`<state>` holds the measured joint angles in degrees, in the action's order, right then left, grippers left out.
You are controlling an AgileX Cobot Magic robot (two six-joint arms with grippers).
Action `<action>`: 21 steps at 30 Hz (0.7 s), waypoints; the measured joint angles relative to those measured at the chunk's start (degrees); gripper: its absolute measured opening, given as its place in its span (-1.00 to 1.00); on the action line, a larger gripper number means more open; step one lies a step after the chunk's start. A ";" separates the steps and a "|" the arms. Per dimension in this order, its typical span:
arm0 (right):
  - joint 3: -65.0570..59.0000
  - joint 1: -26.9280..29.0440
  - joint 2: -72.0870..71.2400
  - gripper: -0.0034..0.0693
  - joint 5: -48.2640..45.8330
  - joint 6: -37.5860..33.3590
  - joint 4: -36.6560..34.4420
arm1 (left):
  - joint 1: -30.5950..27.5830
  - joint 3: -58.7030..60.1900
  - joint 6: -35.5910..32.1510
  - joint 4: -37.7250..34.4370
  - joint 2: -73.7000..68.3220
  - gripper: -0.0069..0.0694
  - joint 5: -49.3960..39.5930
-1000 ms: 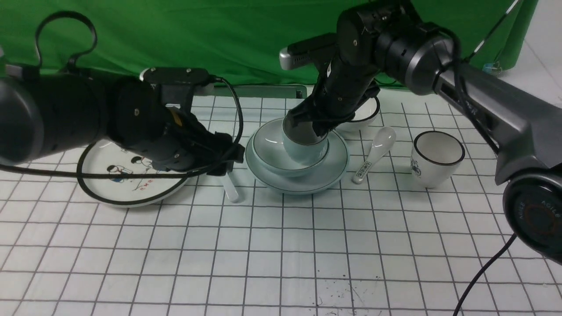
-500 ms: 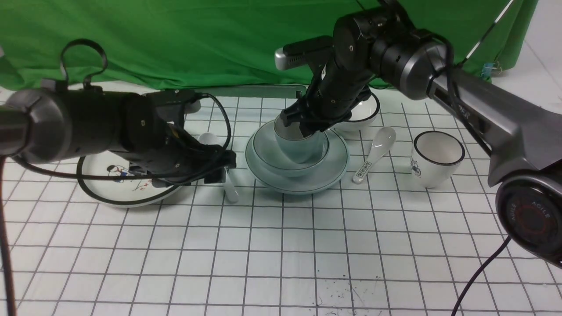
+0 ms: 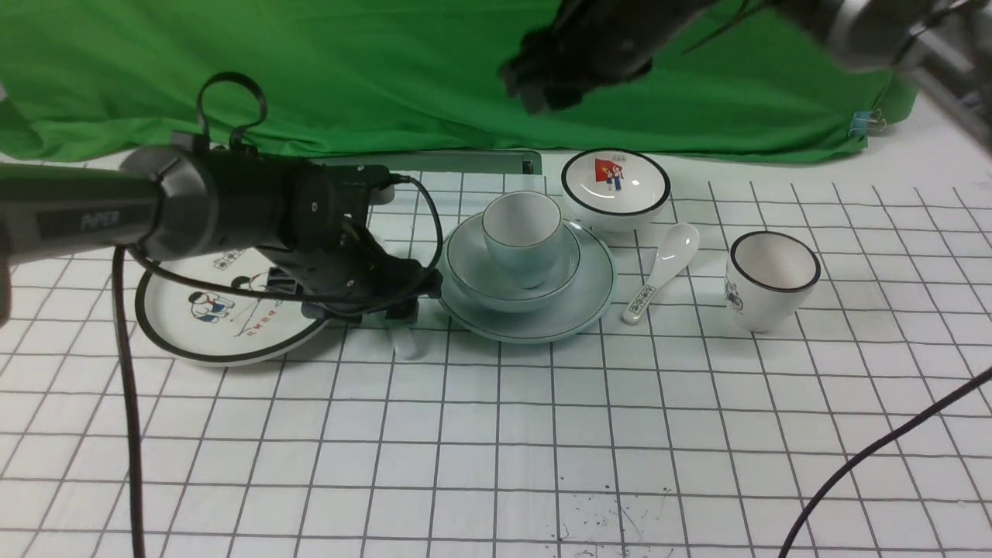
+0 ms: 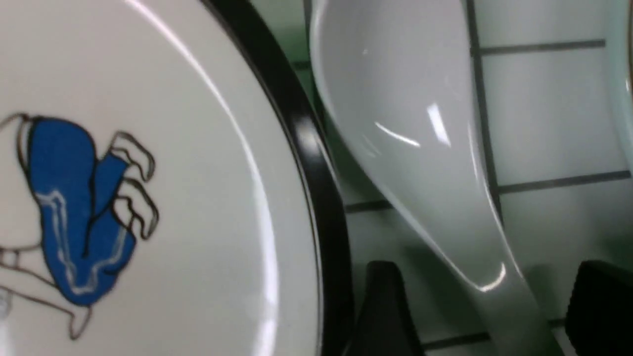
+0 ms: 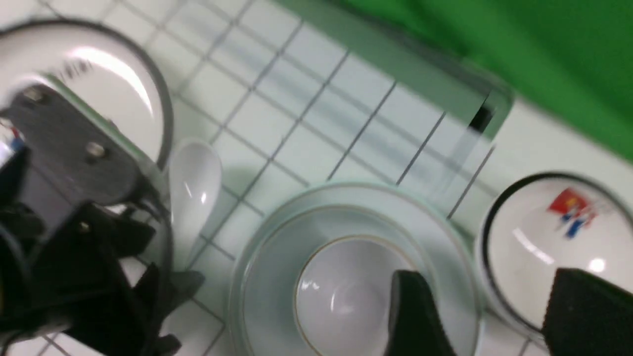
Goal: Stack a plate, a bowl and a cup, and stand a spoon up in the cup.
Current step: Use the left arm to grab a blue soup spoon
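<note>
Furthest left on the counter [image 3: 496, 480] is the white plate with cartoon children [image 3: 232, 318], well to the left of the plain blue-green plate [image 3: 595, 291], its black rim partly hidden by the left arm [image 3: 225, 194]. Between the two plates the all-white spoon [image 4: 420, 123] lies on the counter, its handle end pointing toward the robot. The left tool [image 4: 492, 306] is low over that spoon, its jaws parted with one on each side of the handle; a gap shows on both sides, so it has hold of nothing.

On the plain plate sits the plain bowl [image 3: 473, 267], and inside the bowl the blue-green cup [image 3: 525, 252] stands upright, mouth up. Above and beyond the plain plate, in front of the green cloth [image 3: 387, 77], hangs the right tool [image 5: 499, 306], partly open and holding nothing.

Just behind the plain plate, toward its right, is the bowl with the red flag picture [image 3: 620, 201]. To the right of the plain plate lies the pattern-handled spoon [image 3: 666, 267], and further right of the plate the white cup with the bold black rim [image 3: 771, 283] leans slightly.
</note>
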<state>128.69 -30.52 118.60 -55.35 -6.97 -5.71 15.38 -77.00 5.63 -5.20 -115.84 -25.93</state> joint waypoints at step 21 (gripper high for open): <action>0.00 -0.02 -13.67 0.17 -9.16 -1.91 2.61 | 0.45 1.38 -1.86 3.93 10.96 -0.64 -5.78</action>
<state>128.69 -30.54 104.93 -64.52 -8.88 -3.10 15.83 -75.62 3.77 -1.27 -104.87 -31.71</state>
